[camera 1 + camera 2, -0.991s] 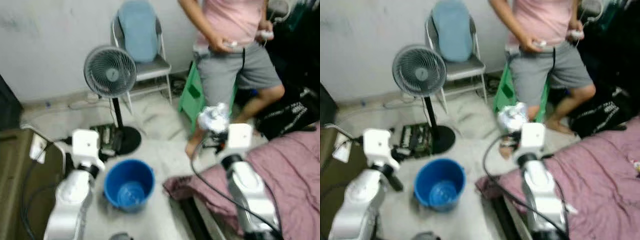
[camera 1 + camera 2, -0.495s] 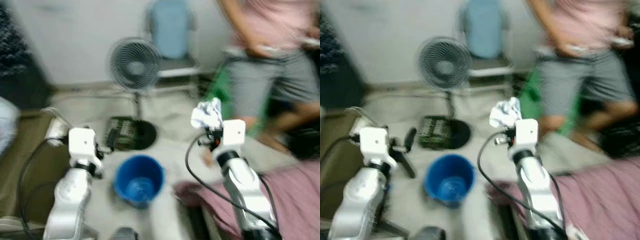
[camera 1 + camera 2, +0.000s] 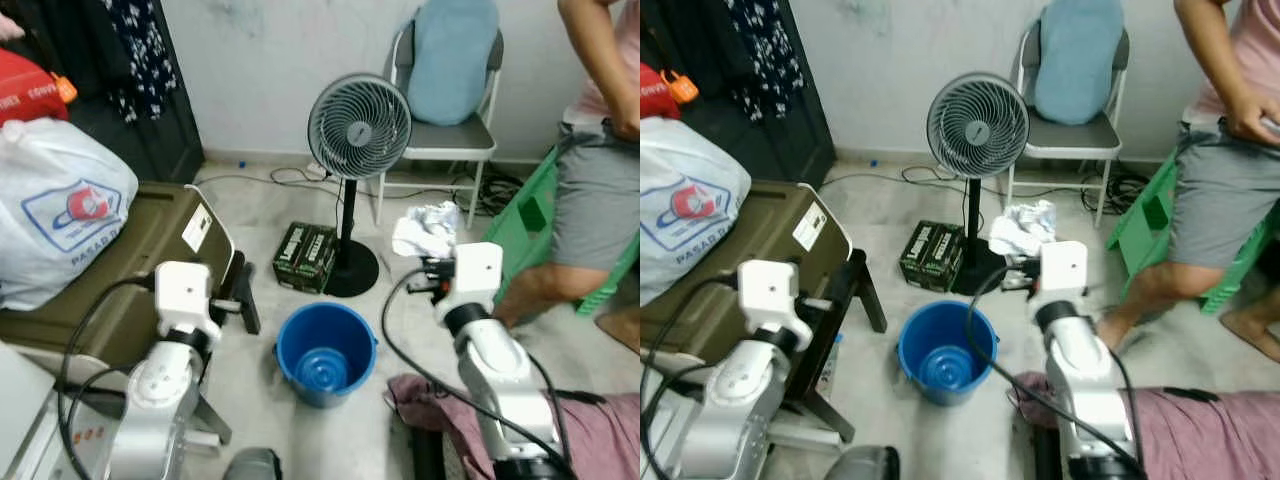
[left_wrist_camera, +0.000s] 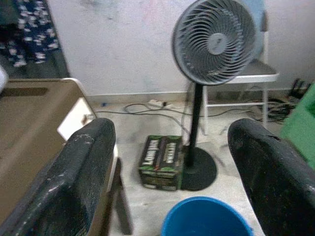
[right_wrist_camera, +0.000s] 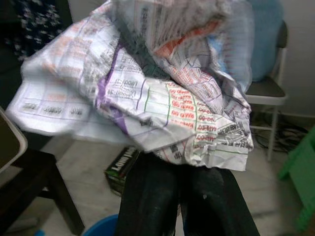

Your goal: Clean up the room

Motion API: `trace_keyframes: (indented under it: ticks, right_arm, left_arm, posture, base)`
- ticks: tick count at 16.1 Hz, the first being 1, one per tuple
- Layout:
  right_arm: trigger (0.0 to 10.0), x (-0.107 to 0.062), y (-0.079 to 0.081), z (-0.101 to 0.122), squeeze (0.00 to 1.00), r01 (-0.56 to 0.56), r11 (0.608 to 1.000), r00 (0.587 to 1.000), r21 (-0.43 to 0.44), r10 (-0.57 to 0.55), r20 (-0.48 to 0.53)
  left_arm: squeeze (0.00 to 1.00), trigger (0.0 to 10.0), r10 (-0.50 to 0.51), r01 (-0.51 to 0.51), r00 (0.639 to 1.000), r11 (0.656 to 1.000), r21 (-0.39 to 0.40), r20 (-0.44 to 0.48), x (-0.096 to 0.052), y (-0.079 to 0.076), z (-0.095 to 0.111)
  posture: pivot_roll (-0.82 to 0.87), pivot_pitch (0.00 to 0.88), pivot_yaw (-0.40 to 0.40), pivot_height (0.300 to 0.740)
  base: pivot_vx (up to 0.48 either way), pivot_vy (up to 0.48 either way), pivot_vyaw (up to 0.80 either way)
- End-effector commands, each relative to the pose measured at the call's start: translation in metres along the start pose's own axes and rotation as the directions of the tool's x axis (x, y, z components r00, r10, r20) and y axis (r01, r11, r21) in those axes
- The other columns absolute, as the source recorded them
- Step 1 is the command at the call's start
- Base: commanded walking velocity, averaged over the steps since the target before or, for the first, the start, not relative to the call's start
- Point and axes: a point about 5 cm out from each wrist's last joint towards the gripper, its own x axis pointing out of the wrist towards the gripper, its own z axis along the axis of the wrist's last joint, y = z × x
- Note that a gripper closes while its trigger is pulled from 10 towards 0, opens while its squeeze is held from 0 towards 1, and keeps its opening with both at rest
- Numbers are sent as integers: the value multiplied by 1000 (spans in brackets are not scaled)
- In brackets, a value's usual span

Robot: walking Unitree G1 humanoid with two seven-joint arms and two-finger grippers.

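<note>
Holding one crumpled paper wad (image 5: 147, 93), your right tool (image 3: 432, 262) is clenched on it at one to two o'clock of the single blue bucket (image 3: 326, 350). Swing it over the rim and lower before letting go. Your left tool (image 4: 177, 177) hangs released. One fan (image 3: 358, 128), one chair (image 3: 445, 90).

Round blue plastic bucket (image 3: 326, 352); crumpled white paper (image 5: 147, 83) printed in red, green and purple; grey-bladed pedestal fan (image 3: 358, 128); dark green carton (image 3: 305, 256); pale blue cushioned chair (image 3: 450, 70); bright green plastic stool (image 3: 530, 215).
</note>
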Motion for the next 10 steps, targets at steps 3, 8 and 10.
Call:
trace_keyframes:
  ticks: [3, 8, 10]
  right_arm:
    - [10000, 1, 1, -1, 0, 5, 1000, 1000, 8, -5, -4]
    - [10000, 3, 3, 0, 0, -5, 1000, 1000, 8, 5, 2]
    - [10000, 3, 3, 0, 0, -5, 1000, 1000, 6, 5, 1]
  left_arm:
    - [0, 10000, 0, 0, 1000, 1000, 3, 10, 0, 3, 3]
    - [0, 10000, -12, 12, 1000, 1000, -2, 13, 1, 3, 3]
    - [0, 10000, -11, 11, 1000, 1000, -2, 14, 1, 3, 4]
  posture:
    - [6, 0, -19, 740]
    - [8, 0, -18, 740]
    - [8, 0, -18, 740]
  base:
    - [281, 0, 0]
    - [319, 0, 0]
    - [354, 0, 0]
